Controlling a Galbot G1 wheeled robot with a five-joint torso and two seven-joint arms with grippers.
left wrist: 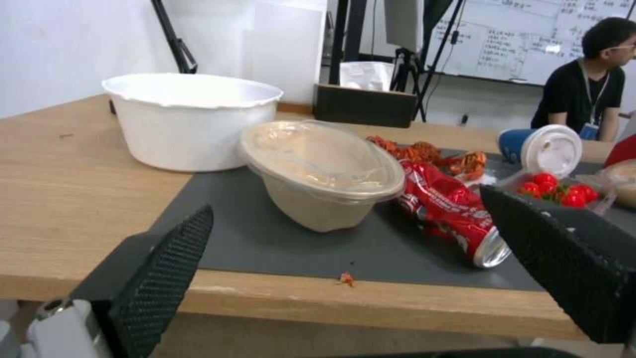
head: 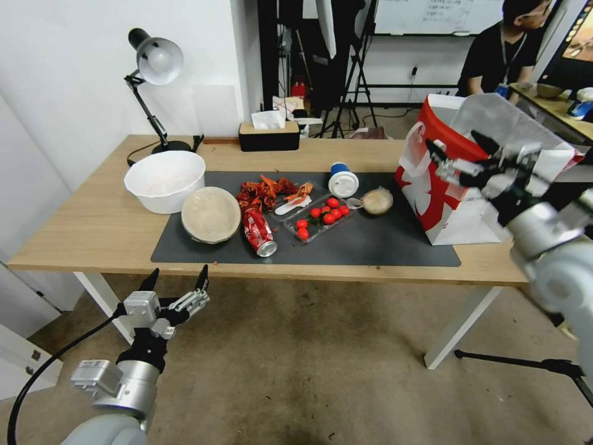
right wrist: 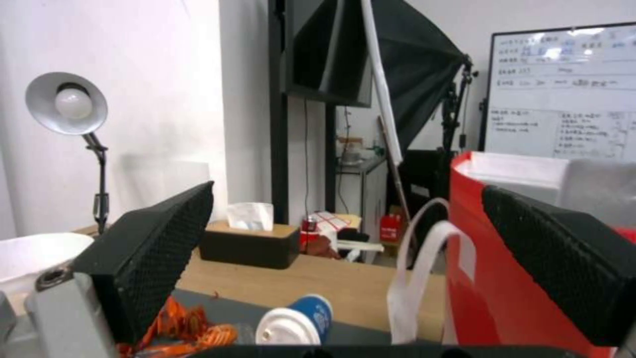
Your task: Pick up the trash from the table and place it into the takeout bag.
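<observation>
On the table (head: 92,228) the soda can (head: 259,232) lies crushed beside the beige bowl (head: 210,214), judged light and dentable, best gripped across its body; left gripper (head: 176,282) wide, right gripper (head: 460,151) wide by the bag (head: 441,185).

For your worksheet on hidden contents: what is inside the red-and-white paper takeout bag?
The large red-and-white paper takeout bag stands open on the light-wood table. Its white inner wall shows near the mouth; the right gripper, fingers open, hovers there. Anything deeper is hidden by the bag's walls.
</observation>
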